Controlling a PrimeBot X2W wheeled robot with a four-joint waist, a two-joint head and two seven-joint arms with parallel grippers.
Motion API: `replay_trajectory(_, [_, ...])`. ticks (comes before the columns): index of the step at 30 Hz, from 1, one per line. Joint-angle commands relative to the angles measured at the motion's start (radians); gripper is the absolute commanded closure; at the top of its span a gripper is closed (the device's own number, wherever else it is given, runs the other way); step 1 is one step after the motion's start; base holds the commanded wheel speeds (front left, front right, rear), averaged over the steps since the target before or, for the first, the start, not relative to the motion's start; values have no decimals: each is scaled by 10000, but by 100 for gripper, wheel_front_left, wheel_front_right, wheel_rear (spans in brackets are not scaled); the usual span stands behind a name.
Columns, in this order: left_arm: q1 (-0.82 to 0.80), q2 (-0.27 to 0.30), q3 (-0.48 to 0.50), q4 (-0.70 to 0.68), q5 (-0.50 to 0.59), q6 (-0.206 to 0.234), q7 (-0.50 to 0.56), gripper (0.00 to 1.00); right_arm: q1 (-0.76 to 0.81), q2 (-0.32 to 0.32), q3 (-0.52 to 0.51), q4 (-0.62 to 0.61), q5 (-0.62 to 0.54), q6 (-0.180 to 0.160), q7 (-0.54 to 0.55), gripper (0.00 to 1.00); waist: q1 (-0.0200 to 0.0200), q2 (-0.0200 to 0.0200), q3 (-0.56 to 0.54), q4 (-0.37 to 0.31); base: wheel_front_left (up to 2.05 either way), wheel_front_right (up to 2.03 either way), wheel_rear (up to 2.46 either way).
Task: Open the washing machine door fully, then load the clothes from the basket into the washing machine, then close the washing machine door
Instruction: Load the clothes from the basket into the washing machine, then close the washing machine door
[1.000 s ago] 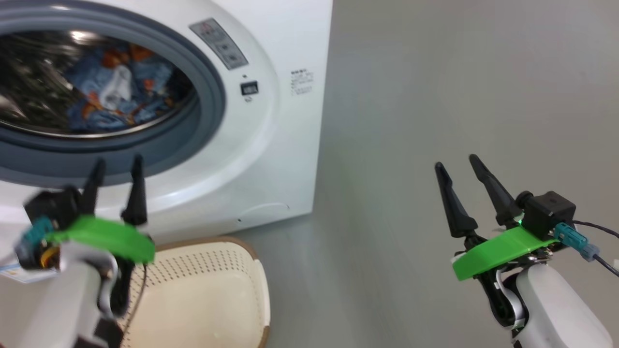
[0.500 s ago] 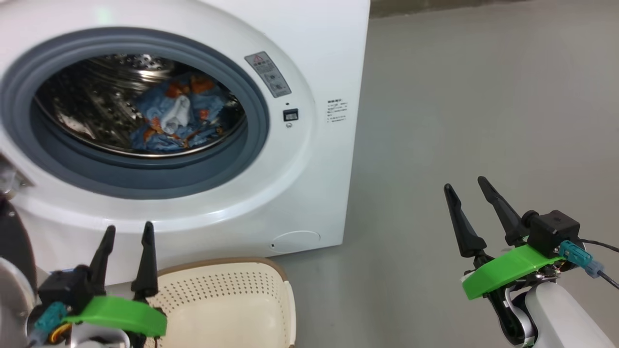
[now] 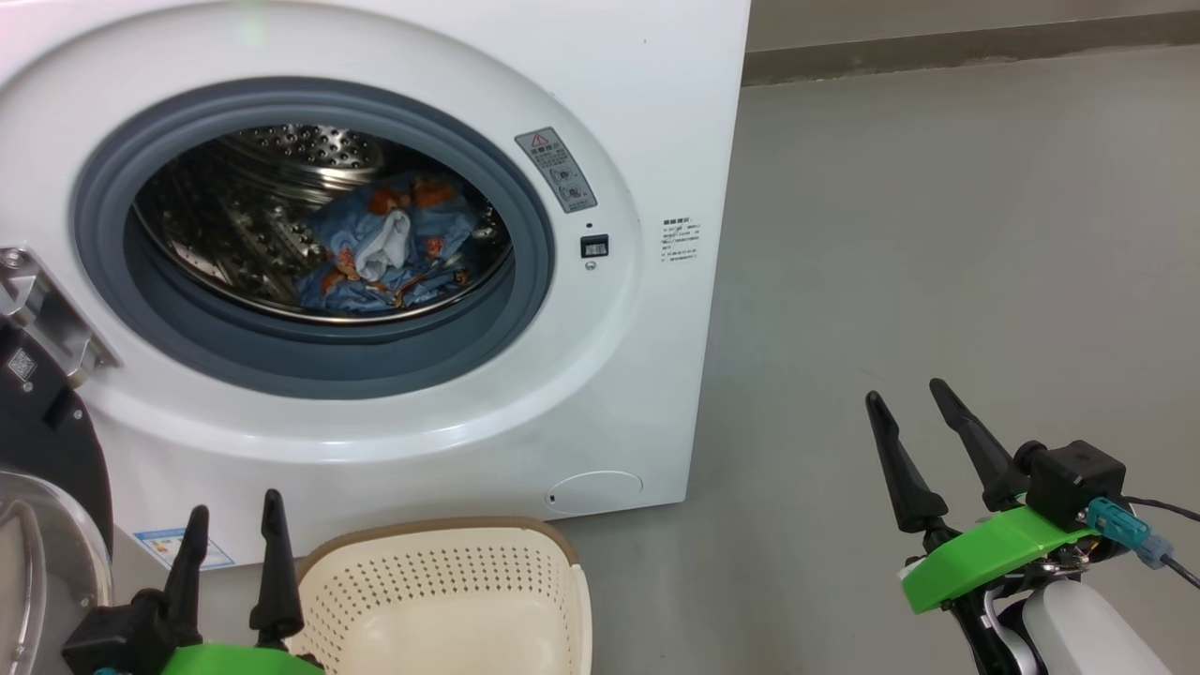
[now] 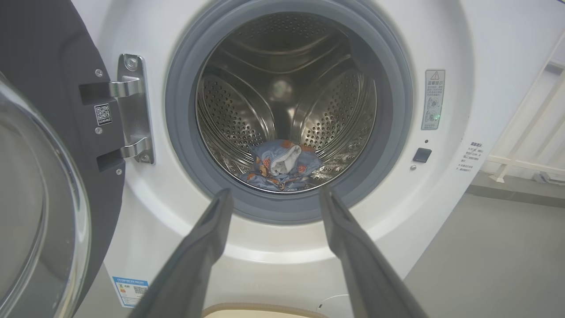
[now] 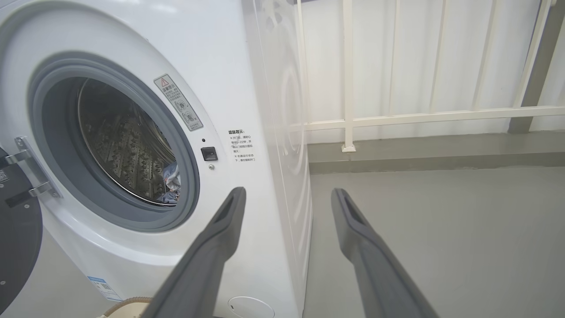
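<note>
The white washing machine (image 3: 619, 394) stands with its door (image 3: 42, 469) swung open to the left, black rim and glass bowl (image 4: 26, 212) showing. The blue printed clothes (image 3: 389, 248) lie at the bottom of the steel drum (image 4: 282, 170). The cream basket (image 3: 441, 600) sits on the floor in front of the machine and looks empty. My left gripper (image 3: 232, 511) is open, low at the left beside the basket. In the left wrist view the left gripper (image 4: 273, 194) points at the drum mouth. My right gripper (image 3: 907, 392) is open over the bare floor to the machine's right.
Grey floor (image 3: 937, 234) stretches to the right of the machine. A white railing (image 5: 397, 117) and wall run behind it. The silver door hinge (image 4: 132, 110) sits at the left of the opening.
The head camera has drawn back and tilted up, so the machine now sits lower and smaller in view. My left gripper has dropped lower in the picture; both grippers stay open.
</note>
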Motion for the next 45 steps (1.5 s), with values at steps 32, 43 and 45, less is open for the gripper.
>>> replay_trajectory(32, [-155,-104,669,-134,453,-330,-66,0,-105,-107,250,-216,126,46,-80,0,0,-1,36,42,0,0,0])
replay_trajectory(43, [-179,-167,808,-138,455,-381,-66,0,-136,-88,248,-206,126,46,-80,0,0,-1,57,38,0,0,0])
replay_trajectory(45, [-177,-166,851,-137,458,-405,-66,0,-139,-85,253,-201,135,46,-80,0,0,-1,62,32,-12,12,0])
